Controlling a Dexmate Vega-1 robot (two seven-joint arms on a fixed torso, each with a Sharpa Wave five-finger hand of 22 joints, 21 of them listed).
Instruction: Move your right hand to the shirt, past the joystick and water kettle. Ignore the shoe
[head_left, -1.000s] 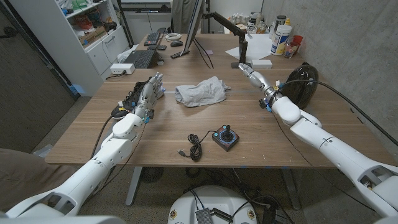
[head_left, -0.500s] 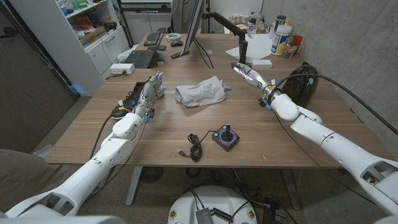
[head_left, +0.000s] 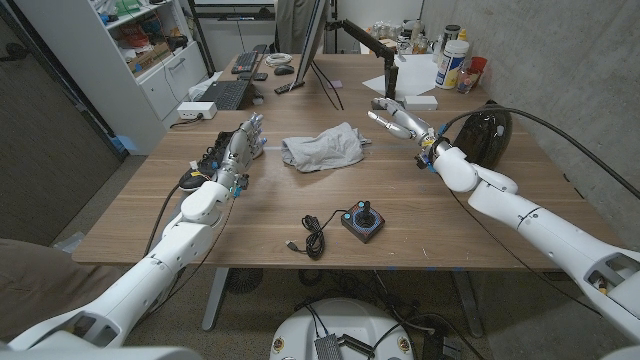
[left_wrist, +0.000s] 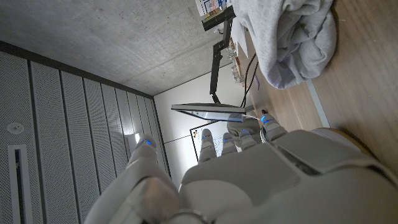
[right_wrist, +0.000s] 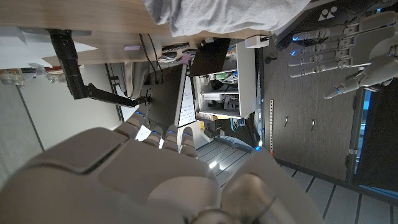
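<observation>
A crumpled grey shirt (head_left: 322, 147) lies on the table's far middle. My right hand (head_left: 397, 119) hovers to its right with fingers stretched toward it, holding nothing and a short gap away. The black water kettle (head_left: 484, 133) stands beside that arm's wrist. A black joystick (head_left: 363, 221) with its cable sits nearer the front. My left hand (head_left: 243, 143) stands with fingers straight left of the shirt, beside a dark shoe (head_left: 205, 163). The left wrist view shows the shirt (left_wrist: 298, 37) beyond my left hand (left_wrist: 249, 174). The right wrist view shows the shirt (right_wrist: 217, 15) past my right hand (right_wrist: 143, 174).
A monitor on an arm (head_left: 318, 50), a keyboard (head_left: 226, 94) and a white box (head_left: 197, 110) stand at the back left. Bottles and jars (head_left: 452, 62) crowd the back right by the concrete wall. The joystick's coiled cable (head_left: 313, 236) lies near the front edge.
My right hand has moved left and farther across the table, away from the kettle and closer to the shirt. The left arm has not moved.
</observation>
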